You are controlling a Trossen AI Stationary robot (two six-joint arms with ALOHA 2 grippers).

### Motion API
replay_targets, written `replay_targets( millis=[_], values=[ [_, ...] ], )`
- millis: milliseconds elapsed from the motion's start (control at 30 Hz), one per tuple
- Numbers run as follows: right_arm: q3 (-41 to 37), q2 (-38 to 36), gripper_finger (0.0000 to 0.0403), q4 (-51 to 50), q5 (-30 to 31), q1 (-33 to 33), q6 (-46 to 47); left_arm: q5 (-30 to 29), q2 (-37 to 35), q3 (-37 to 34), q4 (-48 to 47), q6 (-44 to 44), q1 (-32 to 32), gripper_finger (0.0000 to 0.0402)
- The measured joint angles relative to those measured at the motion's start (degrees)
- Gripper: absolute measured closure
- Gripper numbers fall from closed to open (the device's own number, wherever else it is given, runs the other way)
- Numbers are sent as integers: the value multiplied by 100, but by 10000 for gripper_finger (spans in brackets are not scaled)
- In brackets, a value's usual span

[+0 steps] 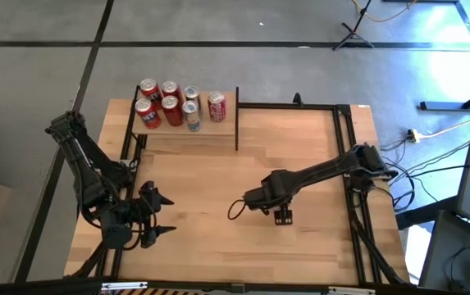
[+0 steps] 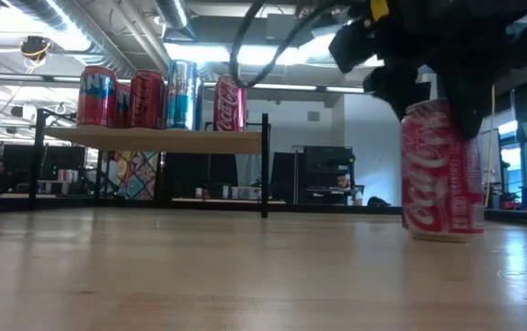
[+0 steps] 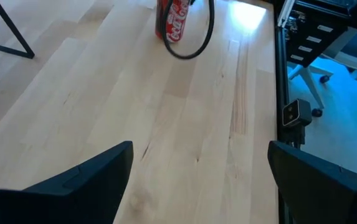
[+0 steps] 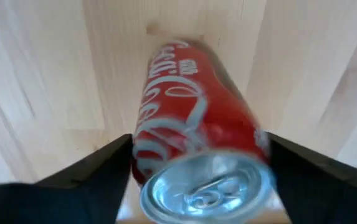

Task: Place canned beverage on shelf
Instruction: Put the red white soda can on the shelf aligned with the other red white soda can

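Near the table's middle, right of centre, a red cola can (image 2: 442, 170) stands upright on the tabletop (image 1: 300, 156), right gripper (image 4: 197, 168) directly over it. Step in hand, by my reading: the pick-up, not yet a lift. Fingers (image 4: 85, 174) flank the can on either side; jaws spread wide, and whether the pads touch the can I cannot tell. Next move would call for closing on the can, raising it clear, then carrying it to the shelf (image 1: 187, 131) at the far left, where seven cans already stand. Free board shows near and right of them. Left gripper (image 3: 197, 180) waits at the near left, jaws wide, holding nothing.
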Motion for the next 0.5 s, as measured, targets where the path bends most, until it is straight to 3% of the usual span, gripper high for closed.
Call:
replay_targets(
  millis=[67,133,333,500],
  values=[
    [-27,39,32,63,1,0,11,1,0,0,0,0,0,41],
    [-32,52,17,165,-39,0,52,-1,0,0,0,1,0,41],
    [-21,-221,56,115,-74,2,193,9,0,0,2,0,-2,41],
    [-21,-773,75,127,284,51,758,12,0,0,2,0,-2,41]
  ],
)
